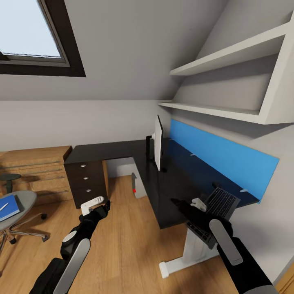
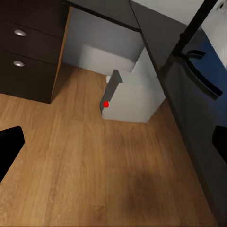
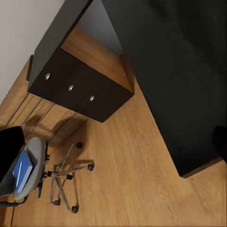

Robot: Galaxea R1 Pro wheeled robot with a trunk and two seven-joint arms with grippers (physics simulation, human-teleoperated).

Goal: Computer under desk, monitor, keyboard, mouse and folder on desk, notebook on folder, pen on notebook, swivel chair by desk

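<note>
The right gripper (image 1: 195, 203) is open and empty; the keyboard (image 1: 218, 206) lies tilted at the desk (image 1: 163, 192) edge, well apart from the monitor (image 1: 158, 148). Whether the left gripper (image 1: 94, 203) is parted cannot be told.

One bench (image 1: 122, 150), black and L-shaped, with one monitor (image 1: 158, 147) standing on it. One keyboard (image 1: 218, 206). One computer (image 1: 139, 185) sits on the floor under the bench. One dark drawer unit (image 1: 86, 179) with three drawers and three round silver knobs. One swivel chair (image 1: 18, 212), carrying one blue folder (image 1: 8, 207) and one slim pen (image 1: 3, 206). Two white wall shelves (image 1: 228, 81). One skylight (image 1: 32, 36). One blue back panel (image 1: 220, 157). Two robot arms, each ending in one tool: the left tool (image 1: 97, 203) and the right tool (image 1: 192, 206).
</note>
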